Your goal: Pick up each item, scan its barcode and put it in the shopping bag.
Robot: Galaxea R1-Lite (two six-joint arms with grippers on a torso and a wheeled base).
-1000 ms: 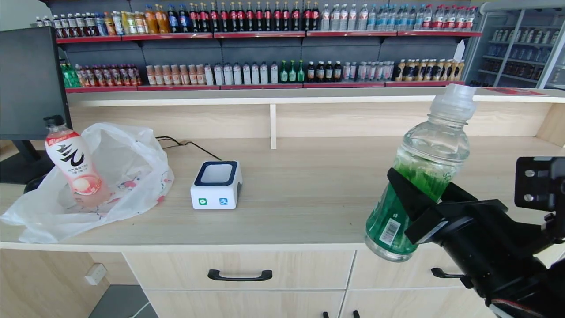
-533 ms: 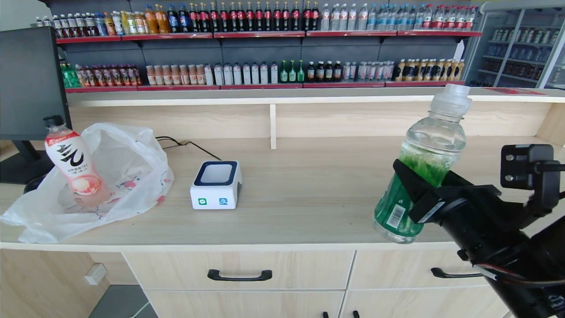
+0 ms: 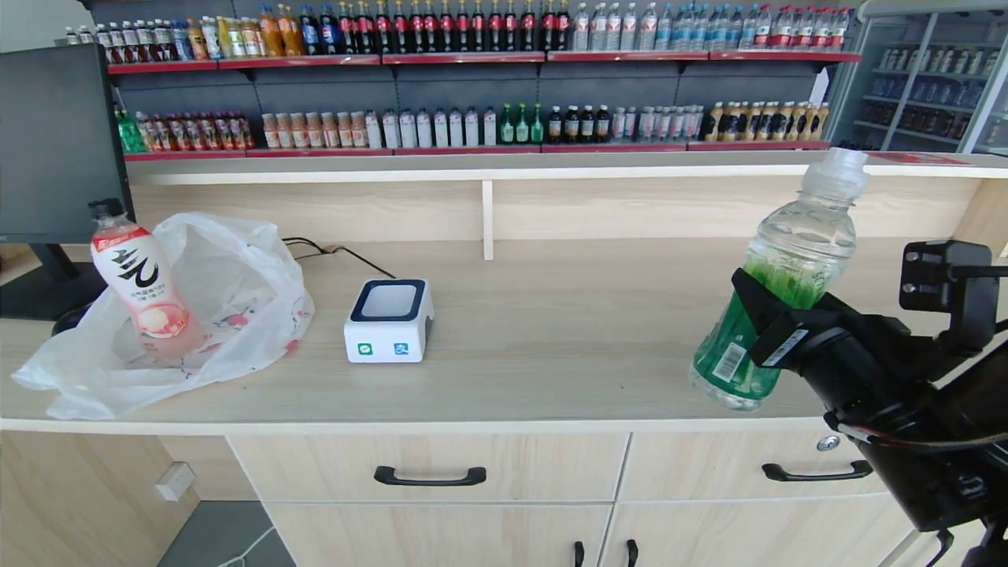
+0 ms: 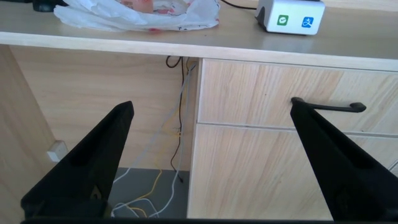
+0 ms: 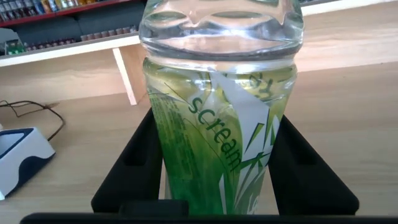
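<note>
Gripping the tilted green bottle (image 3: 797, 244) in the right gripper (image 3: 768, 315) near the right end of the counter (image 3: 551, 346); holding the left gripper (image 4: 211, 106) splayed wide before the drawers (image 4: 267, 93).

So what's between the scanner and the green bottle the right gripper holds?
Nothing: the head view shows bare countertop from the scanner to the green bottle.

The green bottle (image 3: 799, 244) carries a barcode (image 3: 729, 362) — the scanner (image 3: 388, 319) carries two square icons (image 3: 365, 348), green and blue.
</note>
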